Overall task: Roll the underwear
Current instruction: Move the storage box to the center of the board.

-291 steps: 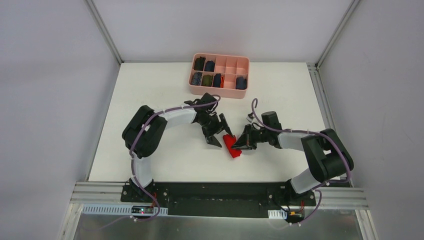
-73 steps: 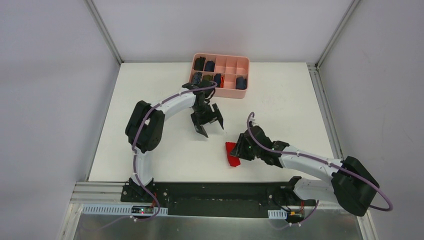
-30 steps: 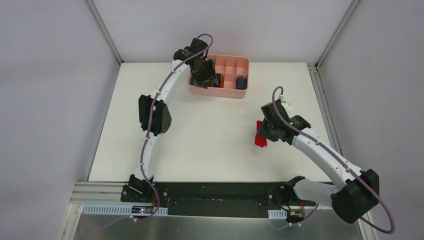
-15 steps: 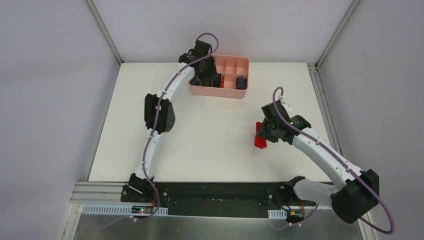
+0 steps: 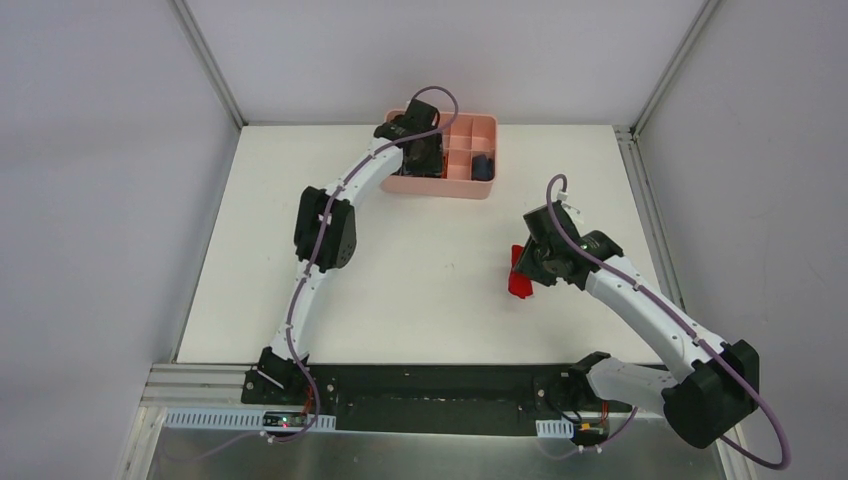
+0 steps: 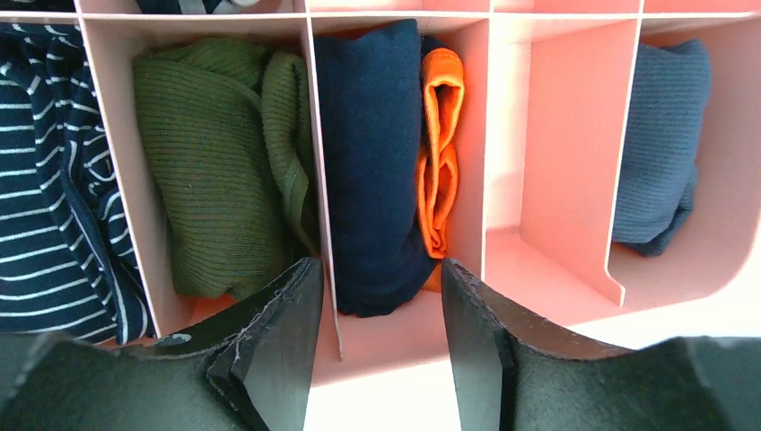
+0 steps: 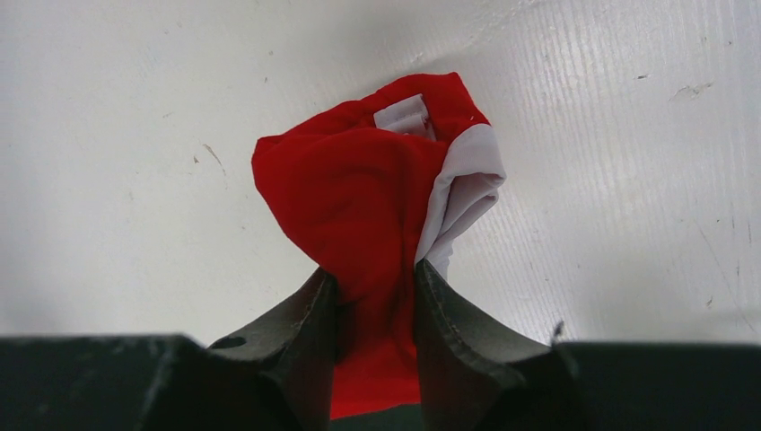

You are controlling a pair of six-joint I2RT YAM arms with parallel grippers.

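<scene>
While the right claw [image 7: 375, 269] pinches the underwear [image 7: 350, 189], the left claw [image 6: 378, 269] hangs spread above a pink tray divider [image 6: 317, 135].

The underwear [image 7: 359, 197] is a bright red piece of soft cloth bunched into a loose, crumpled wad, not a neat roll. A white band folds down its right side in the right wrist view, and a small white patch shows near its top. Its lower end narrows to a neck pinched between the two fingers of the right claw [image 7: 375, 287]; the fuller part bulges out beyond the fingertips. In the top view the underwear [image 5: 518, 285] shows right of the frame's middle, over the white desk [image 5: 420, 290]. Whether it touches the desk cannot be told.
</scene>
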